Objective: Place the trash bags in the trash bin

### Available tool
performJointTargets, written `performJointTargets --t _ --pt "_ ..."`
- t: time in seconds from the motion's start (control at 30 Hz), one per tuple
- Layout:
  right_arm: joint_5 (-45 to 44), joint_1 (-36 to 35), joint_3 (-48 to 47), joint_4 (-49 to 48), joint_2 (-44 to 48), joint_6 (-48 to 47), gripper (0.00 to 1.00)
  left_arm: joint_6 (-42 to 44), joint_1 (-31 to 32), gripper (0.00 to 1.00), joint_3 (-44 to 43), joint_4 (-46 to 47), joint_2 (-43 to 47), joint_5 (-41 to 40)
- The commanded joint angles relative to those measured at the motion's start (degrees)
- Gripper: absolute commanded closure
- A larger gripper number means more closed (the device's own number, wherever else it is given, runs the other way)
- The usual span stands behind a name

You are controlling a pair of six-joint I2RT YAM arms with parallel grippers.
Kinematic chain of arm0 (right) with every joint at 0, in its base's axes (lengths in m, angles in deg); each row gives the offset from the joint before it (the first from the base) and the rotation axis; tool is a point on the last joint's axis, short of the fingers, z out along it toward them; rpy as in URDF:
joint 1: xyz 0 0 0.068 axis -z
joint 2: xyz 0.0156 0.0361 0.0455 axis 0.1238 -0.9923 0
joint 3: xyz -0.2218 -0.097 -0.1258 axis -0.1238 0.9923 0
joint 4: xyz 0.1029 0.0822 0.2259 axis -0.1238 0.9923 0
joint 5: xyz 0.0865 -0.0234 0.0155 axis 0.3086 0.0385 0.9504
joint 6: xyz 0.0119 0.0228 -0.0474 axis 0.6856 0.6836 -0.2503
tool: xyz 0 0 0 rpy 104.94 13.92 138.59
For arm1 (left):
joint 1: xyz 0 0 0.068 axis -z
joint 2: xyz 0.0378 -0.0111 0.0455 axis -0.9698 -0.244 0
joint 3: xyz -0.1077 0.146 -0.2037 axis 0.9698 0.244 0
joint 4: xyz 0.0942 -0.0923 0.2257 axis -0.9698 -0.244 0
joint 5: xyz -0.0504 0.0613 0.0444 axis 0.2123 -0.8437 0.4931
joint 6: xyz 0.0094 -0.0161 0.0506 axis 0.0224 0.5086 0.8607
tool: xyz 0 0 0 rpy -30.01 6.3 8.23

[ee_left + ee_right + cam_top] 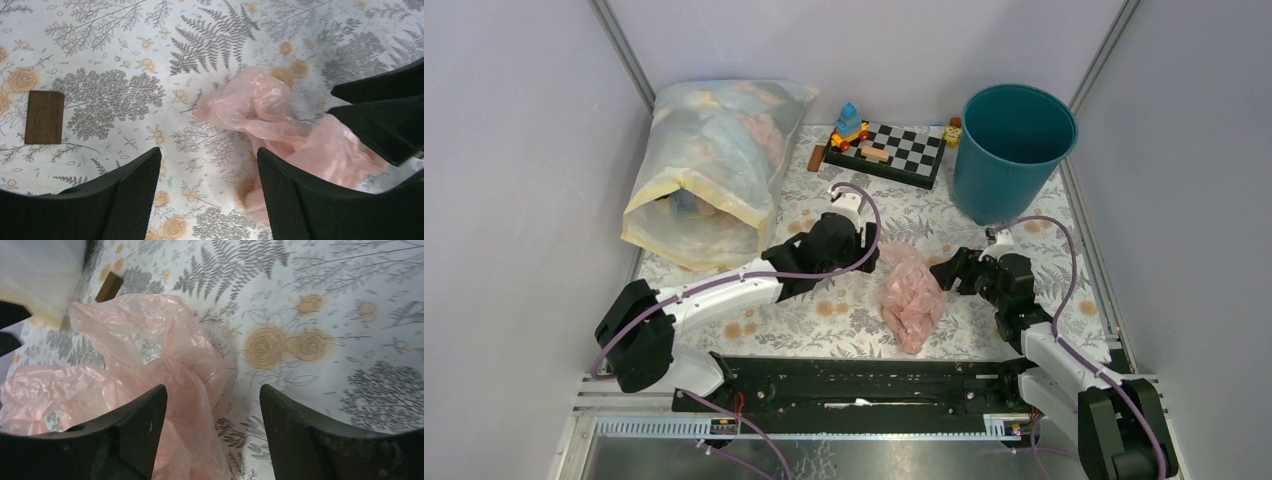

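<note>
The pale-pink trash bag point(912, 294) lies crumpled on the flowered cloth between my two arms. It also shows in the left wrist view point(280, 125) and in the right wrist view point(125, 365). My left gripper point(871, 252) is open just left of the bag; its right finger point(300, 200) is at the bag's edge. My right gripper point(951, 272) is open just right of the bag; its left finger point(125, 435) is over the bag. The teal trash bin point(1012, 150) stands upright at the back right.
A large milky-yellow sack point(714, 170) lies at the back left. A checkered board point(889, 152) with toy blocks sits at the back middle. A brown wooden block point(44, 116) lies on the cloth. Grey walls close both sides.
</note>
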Motion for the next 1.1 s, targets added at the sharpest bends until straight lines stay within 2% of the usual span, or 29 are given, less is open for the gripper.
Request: performJointTargets --t 0.0,0.23,0.4,0.57,0.77,0.8,0.83,0.9,0.93,1.07 --pt "2.94 -3.07 -2.72 -4.63 -1.61 -2.26 0.26 1.98 -3.18 0.27 5.62 14.26 1.26 4.64" --pt "7.25 -6.83 -1.57 -7.59 0.41 -2.86 0.29 -3.61 -10.75 0.24 8.16 20.87 -3.10 14.19" --pt "7.98 -9.36 -2.73 -8.08 -2.20 -3.66 0.30 -4.71 -11.40 0.16 13.01 29.17 -2.03 19.04" --pt "7.34 -10.55 -3.38 -7.49 -3.51 -4.44 0.30 -5.34 -12.11 0.19 10.99 27.40 -7.38 21.45" --pt "6.67 -10.90 -3.81 -6.87 -3.94 -4.71 0.29 -6.34 -12.39 0.35 8.35 24.46 -12.74 22.88" --pt "6.40 -10.85 -3.83 -6.54 -3.72 -4.72 0.29 -6.48 -12.45 0.41 7.71 24.12 -14.02 24.02" --pt "5.94 -10.94 -3.79 -6.21 -3.47 -4.74 0.26 -6.76 -12.59 0.55 6.90 23.31 -15.19 25.04" --pt "3.75 -10.96 -3.74 -5.00 -2.63 -4.61 0.20 -6.71 -12.65 0.91 5.59 22.17 -16.45 25.90" --pt "2.16 -10.99 -3.69 -4.27 -2.11 -4.45 0.18 -6.66 -12.73 1.00 5.47 21.39 -16.24 24.51" --pt "-6.15 -10.95 -4.78 0.55 0.01 -3.00 0.08 -6.78 -13.00 1.00 10.97 22.41 -9.08 13.93"
